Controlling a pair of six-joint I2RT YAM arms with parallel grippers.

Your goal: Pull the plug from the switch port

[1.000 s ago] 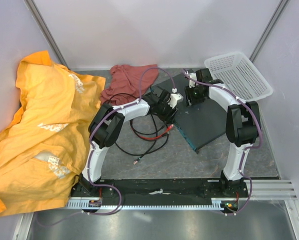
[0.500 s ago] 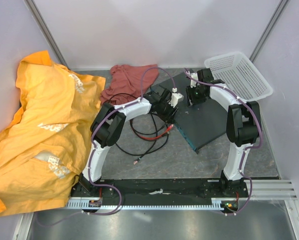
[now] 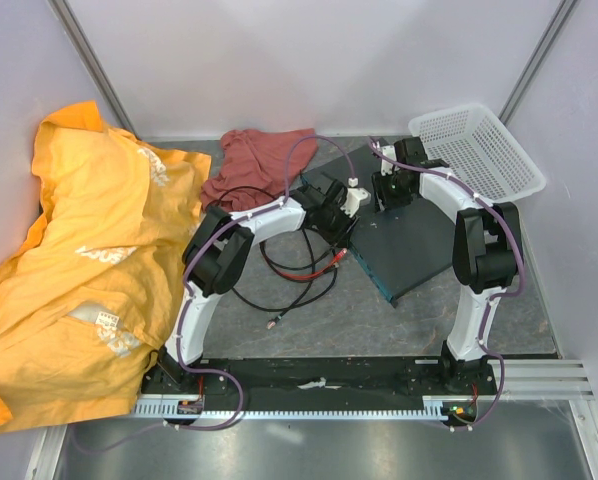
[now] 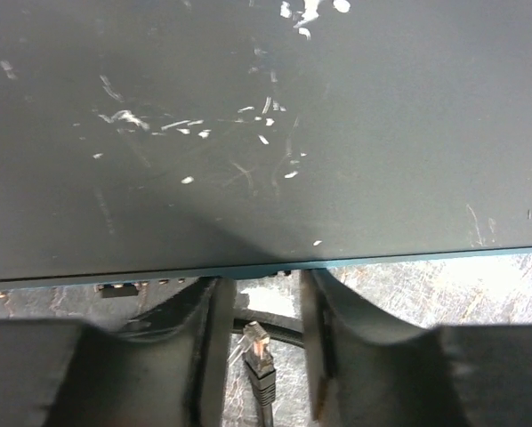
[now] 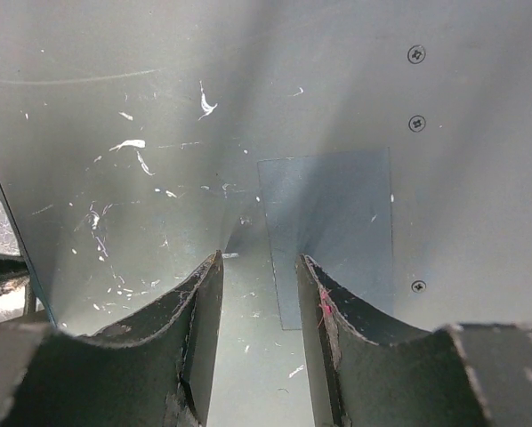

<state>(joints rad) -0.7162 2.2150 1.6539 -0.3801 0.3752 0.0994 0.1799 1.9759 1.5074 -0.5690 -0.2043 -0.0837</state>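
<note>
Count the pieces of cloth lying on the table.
2. An orange cloth is heaped along the left side. A reddish-brown cloth lies at the back, left of the switch. The orange heap's folds could hide more.

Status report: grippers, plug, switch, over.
Left gripper open, straddling plug; plug apart from switch edge. Right gripper open over switch top. Nothing blocking.

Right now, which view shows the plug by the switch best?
Left wrist: the plug sits inside the left gripper, just off the switch edge. Top external hides it under that gripper; right wrist shows only the switch's top.
</note>
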